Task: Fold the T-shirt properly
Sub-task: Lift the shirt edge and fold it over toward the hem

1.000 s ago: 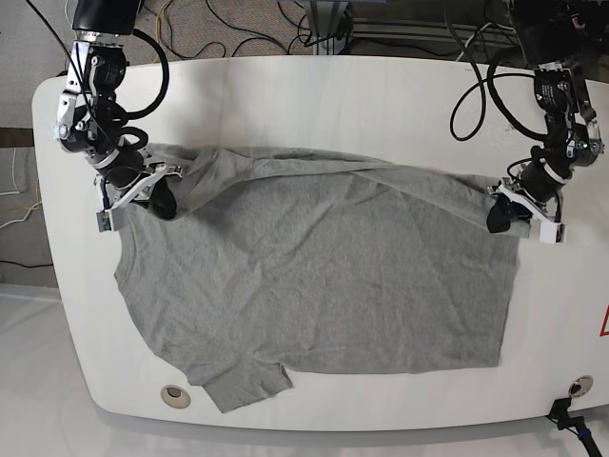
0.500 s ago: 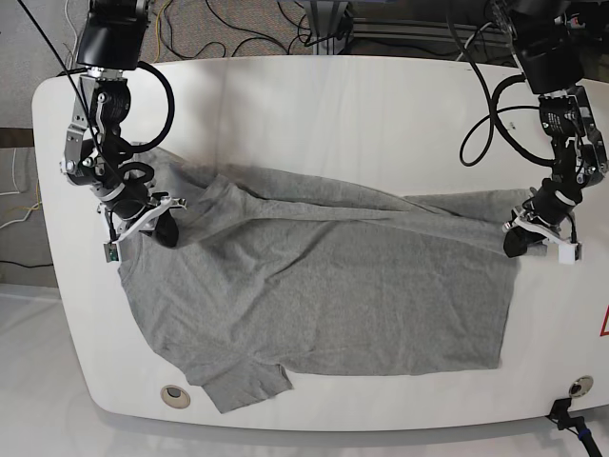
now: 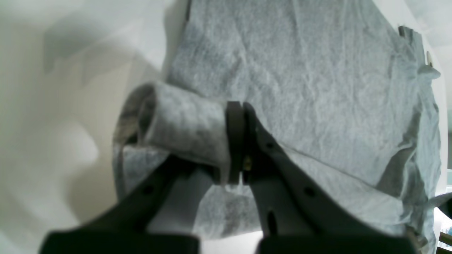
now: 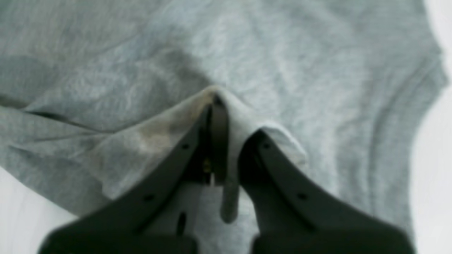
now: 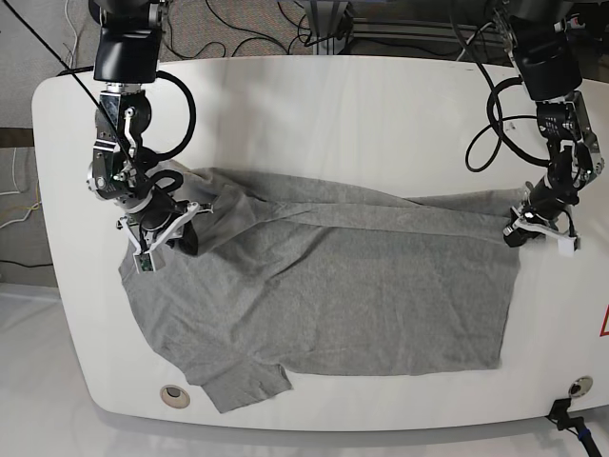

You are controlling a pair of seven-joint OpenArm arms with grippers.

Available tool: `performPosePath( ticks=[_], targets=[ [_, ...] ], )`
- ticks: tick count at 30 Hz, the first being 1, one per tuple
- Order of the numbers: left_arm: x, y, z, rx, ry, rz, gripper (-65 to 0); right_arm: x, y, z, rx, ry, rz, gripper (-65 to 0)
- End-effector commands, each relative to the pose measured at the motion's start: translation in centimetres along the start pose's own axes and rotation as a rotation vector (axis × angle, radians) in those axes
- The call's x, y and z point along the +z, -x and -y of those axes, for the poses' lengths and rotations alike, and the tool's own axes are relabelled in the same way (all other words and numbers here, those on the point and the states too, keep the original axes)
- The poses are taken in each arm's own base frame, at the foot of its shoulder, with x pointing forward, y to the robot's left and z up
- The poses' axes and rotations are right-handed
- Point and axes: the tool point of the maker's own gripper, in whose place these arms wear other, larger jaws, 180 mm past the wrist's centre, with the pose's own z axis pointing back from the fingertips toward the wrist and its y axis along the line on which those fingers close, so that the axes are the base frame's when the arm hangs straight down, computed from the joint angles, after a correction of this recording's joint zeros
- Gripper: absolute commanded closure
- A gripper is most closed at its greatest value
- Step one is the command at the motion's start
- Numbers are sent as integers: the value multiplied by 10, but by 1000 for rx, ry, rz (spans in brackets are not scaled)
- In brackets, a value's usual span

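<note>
A grey T-shirt (image 5: 324, 295) lies spread on the white table (image 5: 314, 105), its far edge lifted and drawn forward into a long fold across the body. My left gripper (image 5: 519, 234) is shut on the shirt's corner at the right of the base view. In the left wrist view that gripper (image 3: 237, 134) pinches a rolled bit of T-shirt (image 3: 300, 88). My right gripper (image 5: 183, 238) is shut on the shirt's edge at the left. In the right wrist view it (image 4: 214, 116) pinches a raised ridge of T-shirt (image 4: 317, 70). One sleeve sticks out at the front left.
Two round inserts (image 5: 174, 395) (image 5: 580, 386) sit near the table's front edge. Cables (image 5: 247, 29) run behind the table's far edge. A red mark (image 5: 604, 324) shows at the right border.
Both grippers have moved toward the table's front, pulling the shirt's far edge over its body. The bare table behind the shirt has widened and the fold lies lower.
</note>
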Motion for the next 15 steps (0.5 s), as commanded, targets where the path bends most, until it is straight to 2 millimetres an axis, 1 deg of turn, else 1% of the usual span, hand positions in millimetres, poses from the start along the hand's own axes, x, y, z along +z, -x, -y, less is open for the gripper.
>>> performPosePath(
  ticks=[1,3,4,5,6,8,11,13,15],
  targets=[
    [3,-24,6,-18,17,58,-10,-1,-17,12,6,20,70,0],
    [3,-24,6,-19,18,59,-68,-4,-20,14,-1,21,73,0],
    [3,-24,6,-19,18,59,-80,-5,-19,16,-4,24,67,0],
    [3,-25,7,-18,20,61,-82,-6,-18,18,-8,27,64,0],
    [2,-30,10,-20,26,72,-82,-6,-18,20,-10,28,62,0],
    [0,-36,16,-27,37,79,-82,-6,-26,20,-7,29,88,0],
    [-7,-41,30,-55,63,75,-82,-5,-29,24,3,37,91,0],
    [-9,-43,36,-67,73,73,-82,-5,-40,24,8,37,110,0],
    [-10,-47,40,-79,80,74,-82,-5,-42,25,9,38,113,0]
  ],
)
